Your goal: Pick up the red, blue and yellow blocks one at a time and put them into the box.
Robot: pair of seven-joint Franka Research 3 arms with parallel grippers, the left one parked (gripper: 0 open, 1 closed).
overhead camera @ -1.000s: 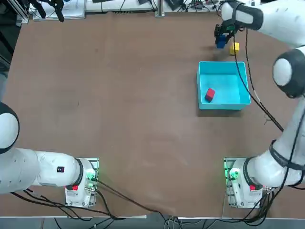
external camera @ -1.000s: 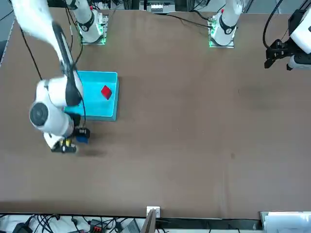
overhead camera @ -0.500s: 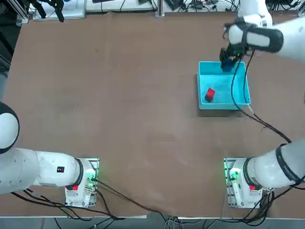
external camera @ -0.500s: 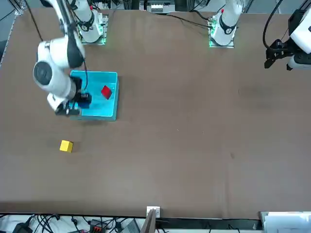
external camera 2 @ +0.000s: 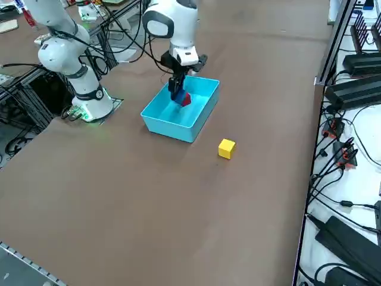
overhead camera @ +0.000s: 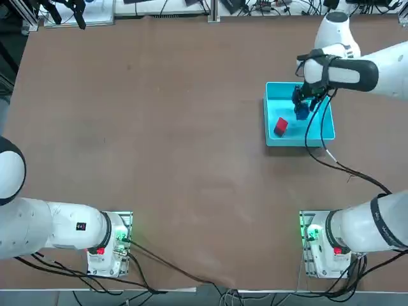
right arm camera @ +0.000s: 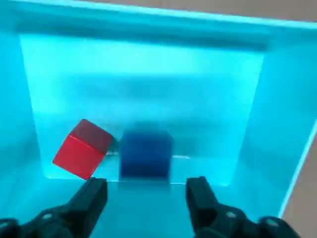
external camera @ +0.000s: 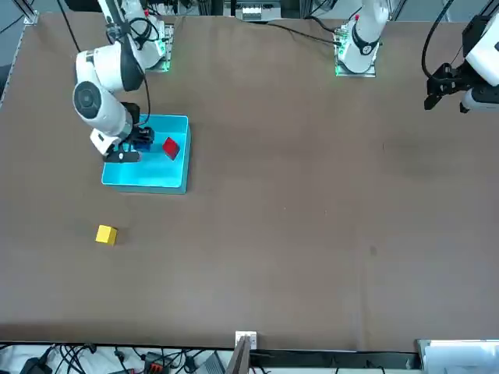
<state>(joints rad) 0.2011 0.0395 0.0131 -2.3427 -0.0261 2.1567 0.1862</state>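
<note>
Two blocks sit within the box (overhead camera: 324,131), the shallow cyan tray on the brown table (overhead camera: 159,127): seen from above, the red block (overhead camera: 280,127) rests tilted on the floor toward the left wall, and the blue block (right arm camera: 145,153) lies just to its right, directly beneath my right gripper (right arm camera: 147,191). My fingers (right arm camera: 94,196) stand spread apart on either side of the blue block, clasping nothing; in the wrist view the block appears blurred, so I cannot tell whether it has settled on the floor or is just above it, nor whether it touches the red block beside it. From the overhead and front cameras my wrist and cable cover most of the blue block, leaving only a dark blue patch (overhead camera: 301,112) visible. The yellow block (external camera 2: 226,148) lies outside the box, alone on the bare table, well apart from the tray's far wall; it is out of the overhead view's sight behind my arm. No writing or label can be read on box or blocks.
</note>
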